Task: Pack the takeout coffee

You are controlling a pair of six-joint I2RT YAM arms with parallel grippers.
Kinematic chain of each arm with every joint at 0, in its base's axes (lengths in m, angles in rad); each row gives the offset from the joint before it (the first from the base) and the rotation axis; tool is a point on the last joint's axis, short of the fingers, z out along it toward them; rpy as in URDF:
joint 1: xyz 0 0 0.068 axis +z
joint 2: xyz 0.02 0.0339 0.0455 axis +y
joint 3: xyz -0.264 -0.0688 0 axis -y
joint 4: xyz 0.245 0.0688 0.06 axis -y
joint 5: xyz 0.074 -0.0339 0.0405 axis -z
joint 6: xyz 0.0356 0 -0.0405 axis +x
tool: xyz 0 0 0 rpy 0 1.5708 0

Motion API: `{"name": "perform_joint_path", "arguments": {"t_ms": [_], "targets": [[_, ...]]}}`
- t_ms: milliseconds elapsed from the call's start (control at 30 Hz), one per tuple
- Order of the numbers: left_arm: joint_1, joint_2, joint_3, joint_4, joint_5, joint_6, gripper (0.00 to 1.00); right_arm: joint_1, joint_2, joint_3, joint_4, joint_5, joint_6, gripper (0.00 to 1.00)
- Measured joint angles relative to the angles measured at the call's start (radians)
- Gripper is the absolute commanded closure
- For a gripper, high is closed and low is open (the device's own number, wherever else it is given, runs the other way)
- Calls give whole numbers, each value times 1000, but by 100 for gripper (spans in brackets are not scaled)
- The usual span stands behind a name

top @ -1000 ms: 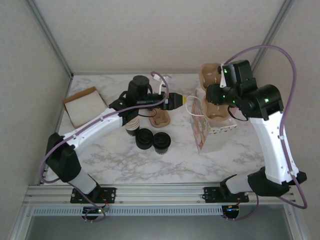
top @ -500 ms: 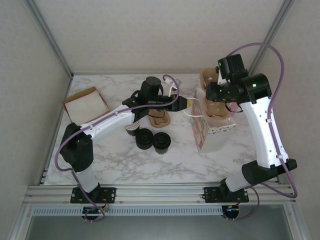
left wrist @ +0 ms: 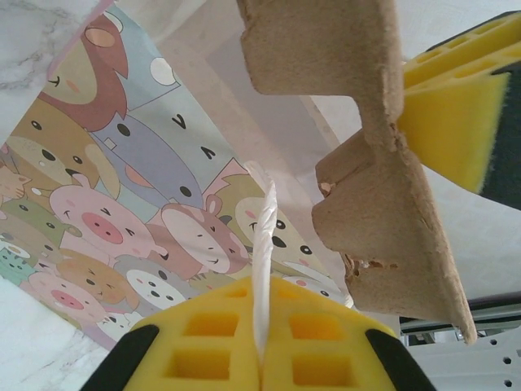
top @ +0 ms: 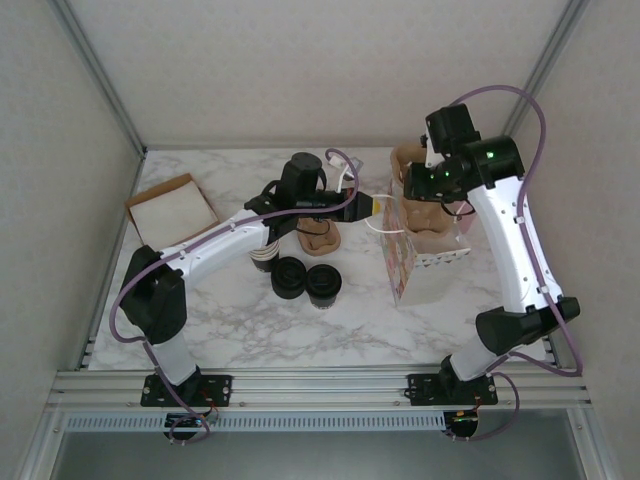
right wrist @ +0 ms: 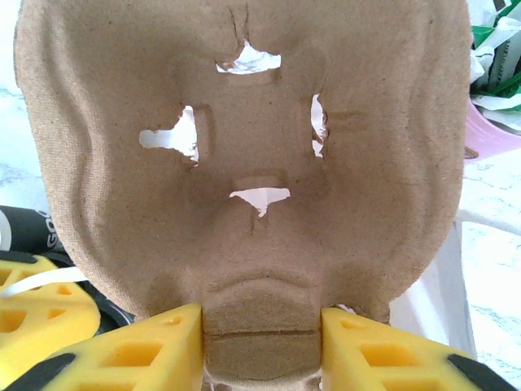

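The takeout coffee [top: 323, 285], a small black cup with a black lid, stands on the marble table beside a squat black pile [top: 288, 277]. A paper bag [top: 405, 265] printed with cartoon animals [left wrist: 122, 204] stands right of them. My left gripper [top: 378, 206] [left wrist: 262, 326] is shut on the bag's white handle [left wrist: 265, 236]. My right gripper [top: 412, 186] [right wrist: 260, 342] is shut on the edge of a brown pulp cup carrier [right wrist: 244, 147] [left wrist: 383, 212], which hangs over the bag's top.
A second pulp carrier [top: 320, 236] and a stack of nested cups [top: 262, 256] sit under my left forearm. A brown flat box [top: 170, 212] lies at the far left. Side walls close in the table [top: 300, 330] on both sides.
My left gripper has reached right and shut on the bag's handle. My right arm has swung the carrier leftward, closer to the bag's opening.
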Motion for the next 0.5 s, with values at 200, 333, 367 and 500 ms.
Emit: {"name": "perform_joint_path", "arguments": {"t_ms": [200, 333, 367, 500], "targets": [[0, 0, 0, 0, -3, 0, 100, -42, 2, -41, 3, -27, -6, 62], [0, 0, 0, 0, -3, 0, 100, -69, 2, -69, 5, -35, -6, 62], [0, 0, 0, 0, -3, 0, 100, -74, 3, -74, 7, -37, -6, 62], [0, 0, 1, 0, -4, 0, 100, -93, 2, -95, 14, -36, -11, 63]]}}
